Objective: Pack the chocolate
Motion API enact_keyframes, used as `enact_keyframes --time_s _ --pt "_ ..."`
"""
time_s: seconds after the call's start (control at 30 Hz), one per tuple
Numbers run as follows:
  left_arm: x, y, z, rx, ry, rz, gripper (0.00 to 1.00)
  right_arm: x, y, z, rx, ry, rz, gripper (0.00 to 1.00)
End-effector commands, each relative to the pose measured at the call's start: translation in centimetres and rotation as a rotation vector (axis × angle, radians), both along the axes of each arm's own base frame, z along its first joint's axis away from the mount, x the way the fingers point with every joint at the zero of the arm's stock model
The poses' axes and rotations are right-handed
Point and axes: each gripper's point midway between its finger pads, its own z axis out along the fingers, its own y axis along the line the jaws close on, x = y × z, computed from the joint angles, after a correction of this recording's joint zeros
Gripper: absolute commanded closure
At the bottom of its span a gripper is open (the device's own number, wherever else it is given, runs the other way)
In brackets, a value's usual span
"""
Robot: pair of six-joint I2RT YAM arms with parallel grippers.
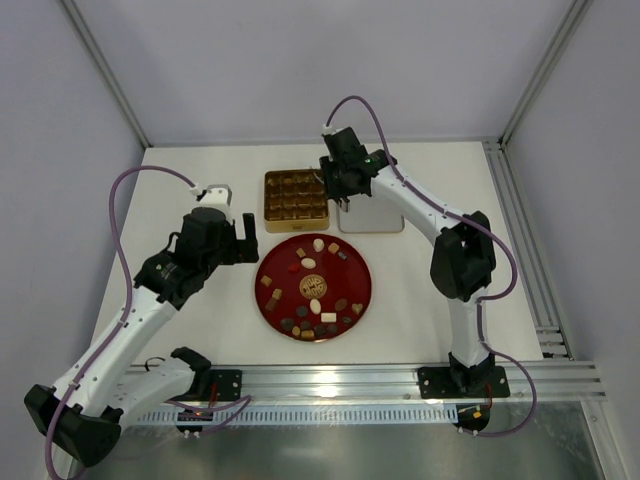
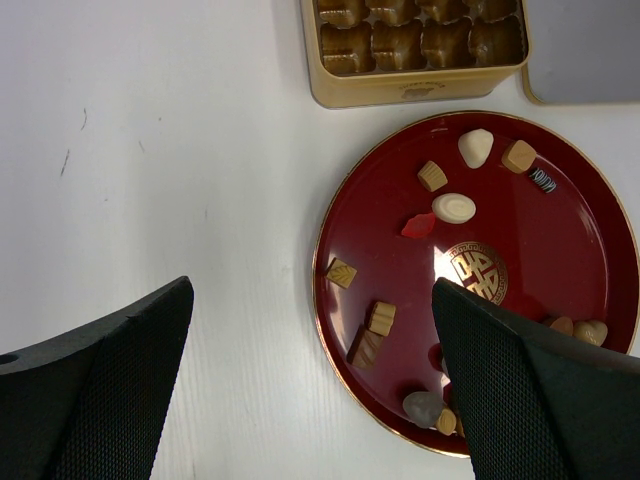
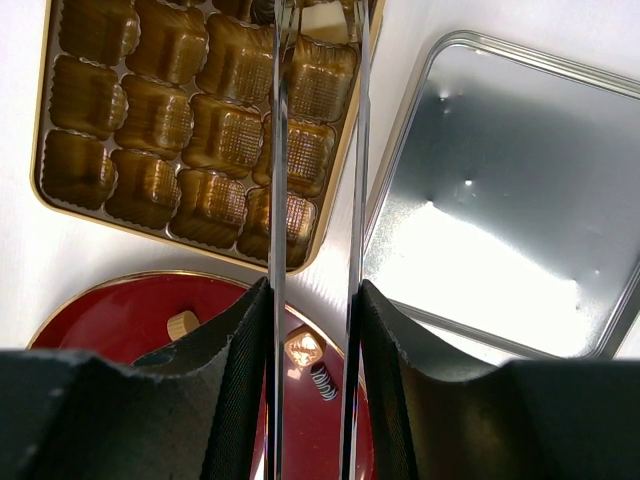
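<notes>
The chocolate (image 1: 318, 245) lies as several dark, tan and cream pieces on the red round plate (image 1: 345, 275). The left wrist view shows a cream oval piece (image 2: 454, 207) and the plate (image 2: 560, 230). The gold gridded box (image 1: 296, 195) stands behind the plate, and most of its cups (image 3: 200, 120) look empty. My left gripper (image 1: 232, 240) is open and empty, over the table at the plate's left rim (image 2: 312, 290). My right gripper (image 1: 335, 185) is shut on metal tongs (image 3: 278, 150) and hovers over the box's right edge (image 3: 313, 290). The tong tips run out of view.
The box's silver lid (image 1: 372, 215) lies open side up just right of the box, and it also shows in the right wrist view (image 3: 500, 200). A tan square piece (image 3: 304, 345) and a dark striped piece (image 3: 323, 381) lie at the plate's far rim.
</notes>
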Motion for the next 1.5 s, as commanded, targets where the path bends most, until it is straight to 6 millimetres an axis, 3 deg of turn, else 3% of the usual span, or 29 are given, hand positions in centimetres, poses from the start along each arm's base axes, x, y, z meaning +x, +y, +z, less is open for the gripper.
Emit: enact_keyframes --time_s 0.0,0.1,0.17,0.23,0.27,0.3,0.33,0.37,0.4,0.57,0.67,0.77,0.97,1.47 --pt "0.4 -0.2 0.5 -0.008 -0.022 -0.005 0.00 0.5 -0.4 4.7 0.030 -0.095 -0.005 0.59" --pt "0.4 -0.2 0.6 -0.011 -0.026 -0.007 0.00 -0.5 -0.9 5.7 0.034 -0.100 -0.001 0.59" --pt "0.4 -0.2 0.5 -0.011 -0.024 -0.007 0.00 -1.5 -1.6 7.8 0.054 -0.129 -0.001 0.59" --pt "0.3 -0.3 0.6 -0.012 -0.025 -0.008 0.00 -3.2 -2.2 7.0 0.056 -0.101 0.006 0.59" --pt "0.3 -0.3 0.6 -0.014 -0.026 -0.007 0.00 -4.3 -2.8 8.8 0.084 -0.128 0.011 0.59" --pt "0.3 -0.2 0.7 -0.015 -0.028 -0.007 0.00 -5.6 -3.4 7.1 0.066 -0.094 0.013 0.59" --pt "0.3 -0.2 0.7 -0.016 -0.029 -0.007 0.00 -6.7 -3.5 7.2 0.068 -0.093 0.019 0.59" --pt "0.3 -0.3 0.7 -0.016 -0.029 -0.008 0.00 -8.0 -4.2 8.5 0.084 -0.115 0.022 0.59" --pt "0.3 -0.2 0.6 -0.016 -0.026 -0.007 0.00 -9.4 -5.0 6.9 0.063 -0.083 0.022 0.59" --pt "0.3 -0.4 0.7 -0.020 -0.029 -0.011 0.00 -16.3 -6.9 5.2 0.051 -0.037 0.052 0.59" --pt "0.3 -0.4 0.7 -0.020 -0.027 -0.011 0.00 -19.5 -7.1 4.0 0.043 0.003 0.082 0.59" --pt "0.3 -0.2 0.8 -0.019 -0.031 -0.006 0.00 -21.5 -7.3 2.4 0.016 0.045 0.098 0.59" --pt "0.3 -0.2 0.7 -0.020 -0.031 -0.005 0.00 -22.5 -7.4 0.1 -0.014 0.093 0.121 0.59" --pt "0.3 -0.1 0.6 -0.014 -0.029 -0.001 0.00 -21.0 -6.5 -2.7 -0.089 0.121 0.131 0.60"
